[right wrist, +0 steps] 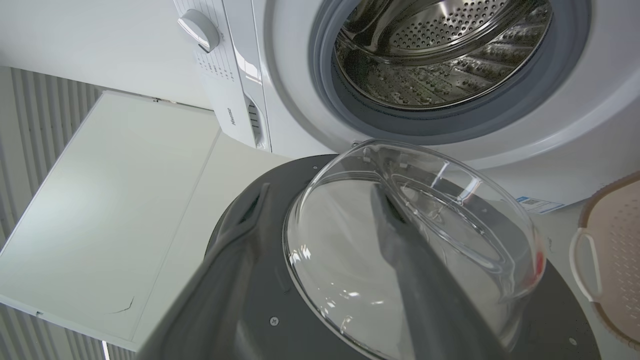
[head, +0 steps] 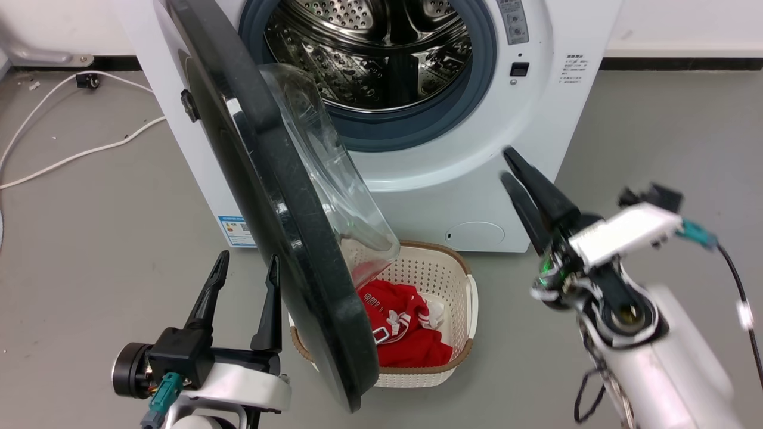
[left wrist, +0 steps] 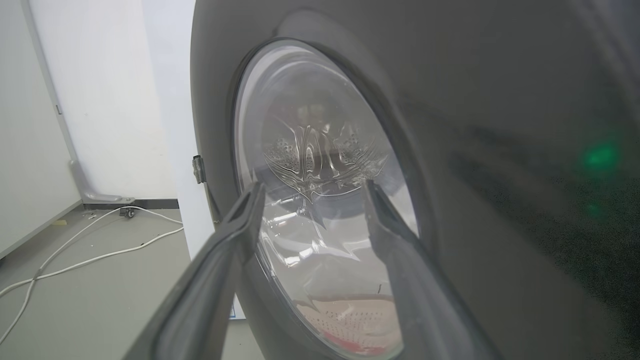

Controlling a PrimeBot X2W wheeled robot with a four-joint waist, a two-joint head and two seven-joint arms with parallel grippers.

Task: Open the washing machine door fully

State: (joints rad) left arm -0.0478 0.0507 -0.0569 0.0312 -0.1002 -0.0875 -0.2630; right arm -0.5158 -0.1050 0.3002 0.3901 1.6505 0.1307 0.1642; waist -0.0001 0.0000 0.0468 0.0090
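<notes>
Left tool (head: 248, 256): both fingers spread wide apart, pointing upward, nothing held between them. The washing machine door (head: 280, 226) stands immediately to the right of this tool, swung partly out from the washing machine (head: 512, 131) and seen nearly edge-on from the head view. The tool's right finger is just beside the door's black outer face; contact cannot be confirmed. In the left wrist view, the door's outer face and round window lie directly ahead of the fingers. Right tool (head: 506, 162): fingers parted and empty, pointing toward the white front of the machine below the drum opening, well apart from the door, which lies to its left. From the right wrist view, the door's inner side and its clear glass bowl (right wrist: 415, 240) sit ahead of this tool's fingers, with the steel drum (right wrist: 440, 50) beyond them, exposed. A cream basket (head: 441, 268) holding a red garment (head: 399, 328) rests on the floor between the two tools, on the right tool's side of the door. A white cable (head: 71, 155) lies on the floor, off to the left of the left tool.
</notes>
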